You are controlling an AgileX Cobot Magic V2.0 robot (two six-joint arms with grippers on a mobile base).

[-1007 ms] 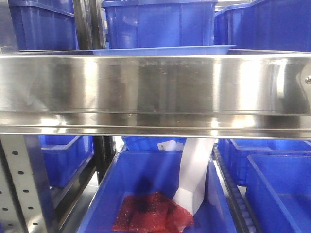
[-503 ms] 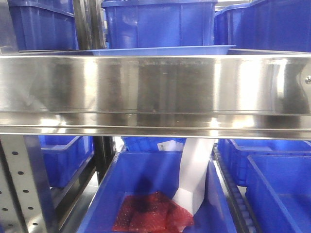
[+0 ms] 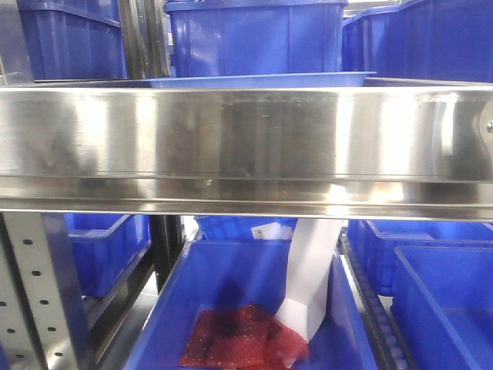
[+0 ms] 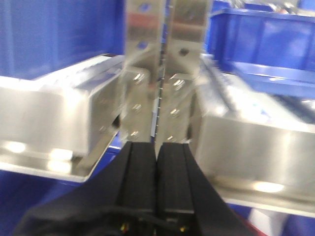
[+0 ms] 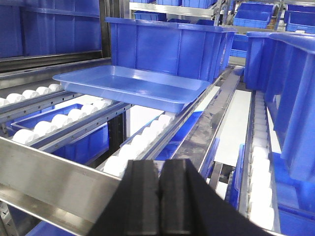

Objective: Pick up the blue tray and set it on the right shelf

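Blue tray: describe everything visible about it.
The blue tray is a wide, shallow rectangle of glossy light-blue plastic with rounded corners and a flared rim, and it looks empty. It lies flat on the white rollers of the rack, just in front of a deep blue bin. No tool touches it. In the front view only its rim shows above the steel rail.

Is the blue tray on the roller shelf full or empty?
Empty: the right wrist view shows the blue tray with a bare, glossy inside, resting level on the white rollers.
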